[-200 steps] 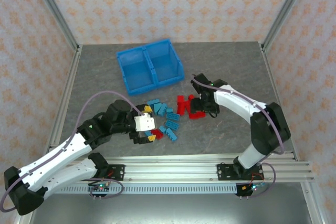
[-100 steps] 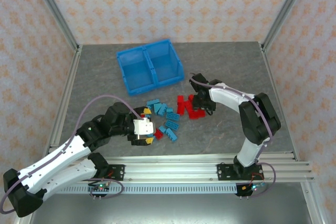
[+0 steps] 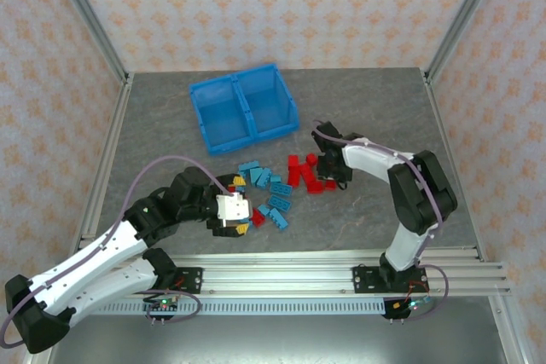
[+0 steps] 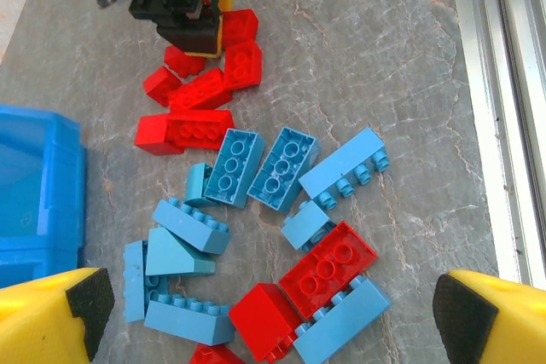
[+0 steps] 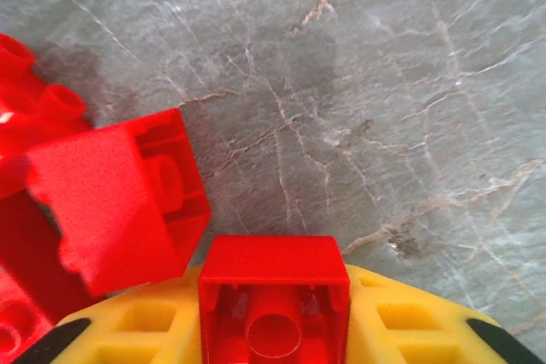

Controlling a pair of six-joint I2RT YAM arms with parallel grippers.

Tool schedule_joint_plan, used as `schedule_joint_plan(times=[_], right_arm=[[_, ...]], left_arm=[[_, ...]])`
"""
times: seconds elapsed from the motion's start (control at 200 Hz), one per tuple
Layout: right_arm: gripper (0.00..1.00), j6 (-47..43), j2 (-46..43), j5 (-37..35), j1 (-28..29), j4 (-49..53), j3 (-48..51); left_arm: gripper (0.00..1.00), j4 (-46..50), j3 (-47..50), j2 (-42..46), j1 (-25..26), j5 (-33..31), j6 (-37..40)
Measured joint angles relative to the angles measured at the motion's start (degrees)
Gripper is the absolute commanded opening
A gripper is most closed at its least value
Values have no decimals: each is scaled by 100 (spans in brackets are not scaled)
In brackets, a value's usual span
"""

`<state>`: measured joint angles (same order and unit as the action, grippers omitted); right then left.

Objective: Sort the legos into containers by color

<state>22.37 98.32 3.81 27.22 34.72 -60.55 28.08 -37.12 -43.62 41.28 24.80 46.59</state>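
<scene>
Right hand [image 5: 273, 330] pinches a red lego [image 5: 275, 272] (plain from its wrist), left hand [image 4: 271, 309] gapes wide over mixed legos [image 4: 256, 168].

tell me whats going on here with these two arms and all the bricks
Two robot arms are sorting legos by color into a blue bin. The right gripper is down at the red bricks, with one small red brick clamped between its yellow fingers. The left gripper hovers open over the mixed pile nearer the front, holding nothing. The bin sits further back on the table, and both its compartments look empty, so sorting has barely begun.
</scene>
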Motion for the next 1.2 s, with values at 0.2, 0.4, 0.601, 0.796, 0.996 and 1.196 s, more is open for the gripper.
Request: schedule_joint_plan(times=[0.2,0.4,0.601,0.796,0.996,1.196], right_arm=[[31,-7,-1241,-422,278,256,-308],[31,-289,-1357,-758,1161,260,-1768],[29,-654,391,-881,1213,131,-4098],[30,-879,3029,-986,1054,466,-6926],[35,-977,4878,-695,817,872,-8741],[44,-863,5261,-481,721,931,-8795]], left_arm=[[99,-245,280,476,0,-345,-48],[99,-822,605,1082,-2,-890,-190],[99,-1128,651,1425,-7,-1255,-361],[99,-1281,815,1982,-4,-1580,-608],[99,-1290,807,1753,-7,-1617,-776],[99,-1316,811,1683,-4,-1473,-866]])
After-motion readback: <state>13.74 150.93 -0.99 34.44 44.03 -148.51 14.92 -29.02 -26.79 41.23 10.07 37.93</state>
